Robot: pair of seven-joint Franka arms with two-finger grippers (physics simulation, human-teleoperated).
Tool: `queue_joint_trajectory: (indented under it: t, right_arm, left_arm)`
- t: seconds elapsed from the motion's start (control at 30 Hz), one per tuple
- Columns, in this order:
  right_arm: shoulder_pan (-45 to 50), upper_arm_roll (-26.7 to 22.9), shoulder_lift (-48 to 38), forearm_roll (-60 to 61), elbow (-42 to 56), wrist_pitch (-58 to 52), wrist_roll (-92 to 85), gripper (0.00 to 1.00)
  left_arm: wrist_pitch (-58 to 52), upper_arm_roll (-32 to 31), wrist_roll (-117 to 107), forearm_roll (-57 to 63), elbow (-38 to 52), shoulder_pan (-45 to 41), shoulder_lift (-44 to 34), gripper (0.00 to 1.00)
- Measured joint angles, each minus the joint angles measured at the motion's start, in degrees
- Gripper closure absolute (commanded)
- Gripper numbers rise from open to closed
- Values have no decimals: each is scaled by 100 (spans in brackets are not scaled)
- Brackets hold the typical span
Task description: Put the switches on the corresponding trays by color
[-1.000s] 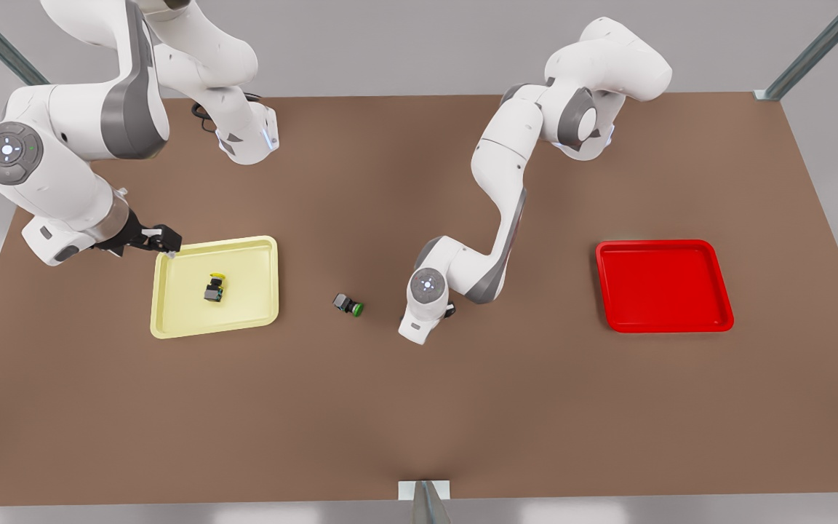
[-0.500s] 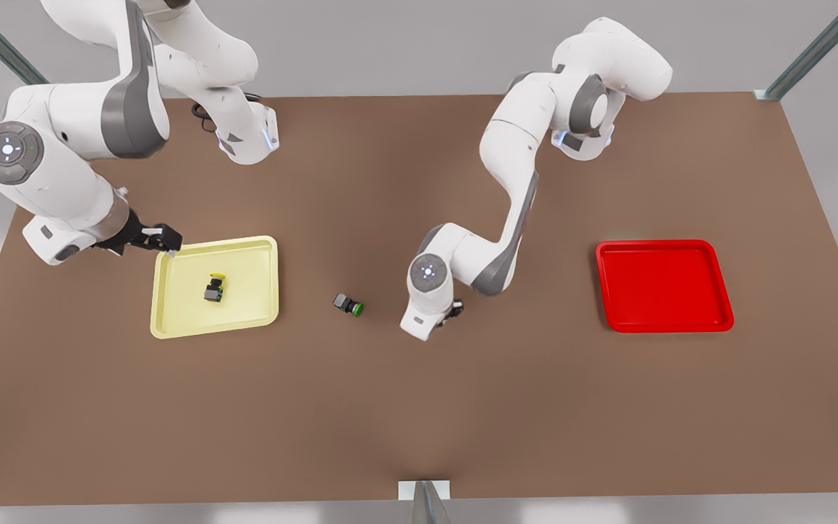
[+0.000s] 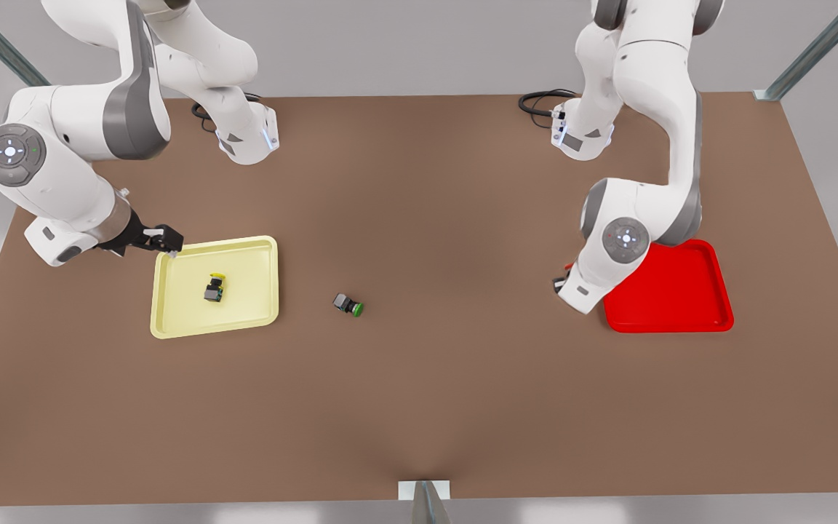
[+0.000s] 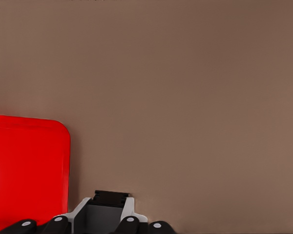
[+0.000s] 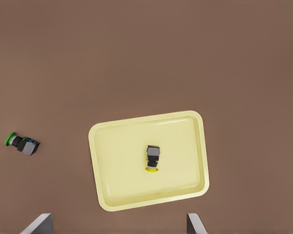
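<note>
One switch [image 4: 105, 217], in the left jaws, has reached the red tray [image 4: 29, 170]'s edge.

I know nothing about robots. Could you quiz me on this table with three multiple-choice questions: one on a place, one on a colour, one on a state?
1. Where does the yellow-capped switch lie?
A. in the pale yellow tray
B. in the red tray
C. on the bare table

2. What colour is the cap of the switch on the bare table?
A. blue
B. green
C. white

3. How is the gripper by the yellow tray's corner?
A. shut on a switch
B. shut on the tray's rim
C. open, holding nothing

Answers:
1 A: the yellow-capped switch rests inside the pale yellow tray.
2 B: the green-capped switch lies on the table between the trays.
3 C: the right gripper has its fingers spread in the right wrist view.

The left gripper, beside the red tray, is shut on a dark switch body.
</note>
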Motion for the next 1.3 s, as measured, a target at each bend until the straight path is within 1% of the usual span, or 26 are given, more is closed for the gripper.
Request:
queue_joint_trajectory:
  t: [0.1,0.2,0.3,0.43,0.57,0.6,0.63,0.93,1.03,1.13,1.2,1.23,1.3]
  right_arm:
    - [0,0,-8,0,0,-26,-5,0]
    - [1,0,-9,0,0,-35,-1,0]
    - [0,0,-9,0,0,-27,2,0]
    - [1,0,-14,0,0,-27,-1,0]
    - [40,-1,-9,0,0,-18,2,0]
    - [93,0,-9,0,0,-18,2,0]
    - [116,1,-9,0,0,-18,2,0]
    - [73,0,-18,0,0,-44,2,0]
    - [83,0,-13,0,0,-36,2,0]
    - [77,0,-12,0,0,-36,2,0]
    - [81,0,-17,0,0,-36,2,0]
    - [81,0,-17,0,0,-36,1,0]
    - [79,0,-17,0,4,-36,2,0]
  left_arm:
    - [6,-1,437,453,-632,416,-572,50]
    - [83,-2,670,706,-1356,605,-1158,49]
    - [210,-4,1176,1134,-1582,1174,-1222,48]
    - [458,-2,1647,1645,-1753,1729,-1188,48]
    - [725,0,1803,1879,-2067,1820,-1063,46]
    - [728,0,1800,1909,-2108,1731,-1011,21]
    - [733,0,1812,1875,-2106,1685,-992,0]
    - [636,-77,1862,814,-2091,1744,-1052,0]
    - [634,-101,1862,639,-2081,1711,-1052,0]
    - [576,-250,1848,562,-2032,1727,-1084,0]
    - [377,-370,1787,536,-1852,1711,-1159,0]
    - [157,-485,1741,526,-1620,1762,-1177,0]
    - [-660,-908,1329,509,-815,1870,-1174,0]
